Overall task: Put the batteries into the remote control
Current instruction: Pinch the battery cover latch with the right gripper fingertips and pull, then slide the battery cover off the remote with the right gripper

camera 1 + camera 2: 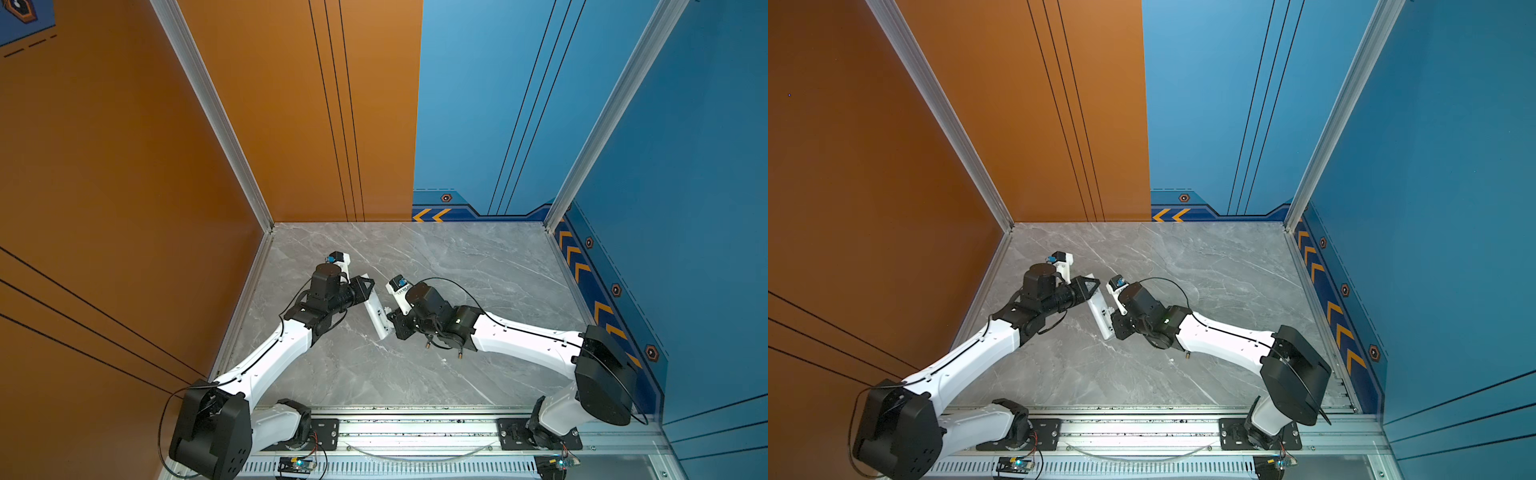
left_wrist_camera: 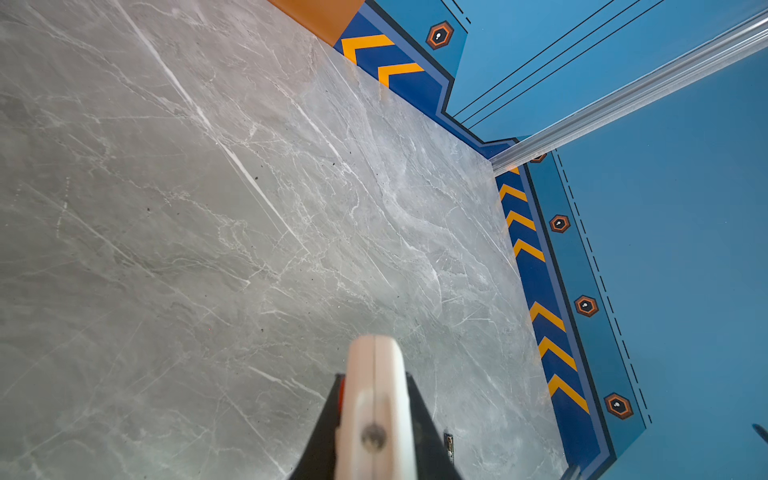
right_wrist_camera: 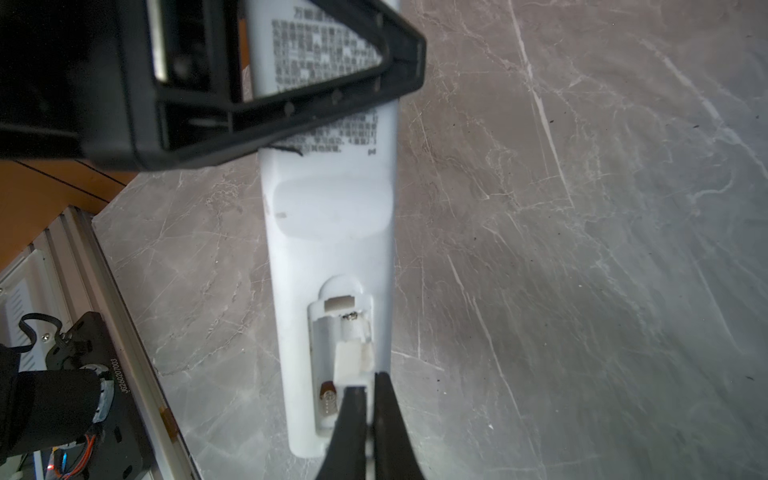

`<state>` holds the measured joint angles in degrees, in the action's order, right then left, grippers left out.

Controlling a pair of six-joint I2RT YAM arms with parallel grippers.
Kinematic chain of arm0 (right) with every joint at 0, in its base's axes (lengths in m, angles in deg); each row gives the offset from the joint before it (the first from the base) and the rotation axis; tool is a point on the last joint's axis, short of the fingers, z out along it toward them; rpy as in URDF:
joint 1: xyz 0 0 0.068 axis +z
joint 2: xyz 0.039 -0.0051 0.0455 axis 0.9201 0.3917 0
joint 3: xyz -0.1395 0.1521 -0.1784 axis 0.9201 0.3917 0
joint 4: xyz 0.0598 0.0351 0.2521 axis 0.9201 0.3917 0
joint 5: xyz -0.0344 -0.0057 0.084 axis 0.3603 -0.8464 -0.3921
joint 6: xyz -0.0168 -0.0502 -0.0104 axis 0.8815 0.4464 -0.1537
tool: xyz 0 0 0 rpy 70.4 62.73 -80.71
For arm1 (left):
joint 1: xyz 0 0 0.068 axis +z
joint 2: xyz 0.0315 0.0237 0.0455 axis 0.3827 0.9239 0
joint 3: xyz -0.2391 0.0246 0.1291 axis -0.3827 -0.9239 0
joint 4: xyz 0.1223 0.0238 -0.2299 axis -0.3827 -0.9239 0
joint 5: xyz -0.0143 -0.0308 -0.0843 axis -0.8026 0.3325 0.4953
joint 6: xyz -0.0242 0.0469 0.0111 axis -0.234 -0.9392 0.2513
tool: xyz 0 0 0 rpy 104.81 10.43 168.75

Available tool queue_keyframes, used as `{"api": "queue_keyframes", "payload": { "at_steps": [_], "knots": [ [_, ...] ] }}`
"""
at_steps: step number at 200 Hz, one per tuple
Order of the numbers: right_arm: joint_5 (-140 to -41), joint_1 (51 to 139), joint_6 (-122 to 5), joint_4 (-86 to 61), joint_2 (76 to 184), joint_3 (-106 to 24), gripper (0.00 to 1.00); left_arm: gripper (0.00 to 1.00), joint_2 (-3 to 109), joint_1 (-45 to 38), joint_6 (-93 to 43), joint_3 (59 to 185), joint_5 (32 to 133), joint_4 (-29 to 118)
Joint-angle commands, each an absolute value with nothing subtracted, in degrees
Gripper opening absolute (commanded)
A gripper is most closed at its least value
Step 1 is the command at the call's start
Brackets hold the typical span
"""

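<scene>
Left end effector (image 1: 370, 289) around remote control (image 1: 378, 316); batteries (image 1: 460, 354) beneath right arm (image 1: 519, 336)

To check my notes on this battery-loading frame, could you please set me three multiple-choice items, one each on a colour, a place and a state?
1. What colour is the back of the remote control?
A. White
B. Black
C. Red

2. Where do the batteries lie?
A. Inside the remote control
B. On the table, by the right arm
C. Against the back wall

3. What is the state of the left gripper?
A. Open above the table
B. Shut on the remote control
C. Shut on a battery

Answers:
1 A: the right wrist view shows a white back with printed text.
2 B: in a top view both lie on the marble, and the open compartment shows a bare spring.
3 B: it clamps the remote across the printed text.
</scene>
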<state>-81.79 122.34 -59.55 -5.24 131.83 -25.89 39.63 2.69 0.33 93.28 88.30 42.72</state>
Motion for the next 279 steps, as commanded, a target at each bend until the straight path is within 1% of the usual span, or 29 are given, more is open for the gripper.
{"api": "queue_keyframes", "payload": {
  "at_steps": [1, 25, 58, 99, 140, 185, 227, 279],
  "knots": [
    [-78.9, 122.6, -58.0, -2.6, 129.7, -27.5, 0.0, 0.0, 40.1, 3.3, 0.3, 92.5, 89.7, 44.6],
    [-76.6, 122.0, -57.2, -0.7, 129.3, -27.2, 0.0, 0.0, 39.8, 4.0, 0.1, 92.4, 89.8, 44.4],
    [-72.9, 118.9, -54.6, 5.3, 128.7, -27.6, 0.0, 0.0, 38.3, 5.8, -0.4, 91.5, 90.4, 43.1],
    [-66.8, 116.0, -50.5, 13.0, 131.2, -30.1, 0.0, 0.0, 36.9, 7.6, -0.9, 90.4, 91.6, 42.5],
    [-60.9, 113.2, -48.5, 17.2, 136.8, -32.7, 0.0, 0.0, 36.1, 8.4, -1.3, 89.9, 92.6, 42.3],
    [-54.4, 112.4, -47.1, 21.8, 145.9, -38.3, 0.0, 0.0, 35.0, 9.1, -1.2, 88.9, 93.2, 42.5],
    [-51.0, 111.8, -46.2, 23.4, 152.3, -41.3, 0.0, 0.0, 34.4, 10.9, -1.6, 88.5, 94.5, 42.3],
    [-50.3, 111.6, -46.9, 23.6, 156.9, -42.1, 0.01, 0.0, 33.7, 12.4, -1.6, 88.1, 95.5, 42.3]
  ]
}}
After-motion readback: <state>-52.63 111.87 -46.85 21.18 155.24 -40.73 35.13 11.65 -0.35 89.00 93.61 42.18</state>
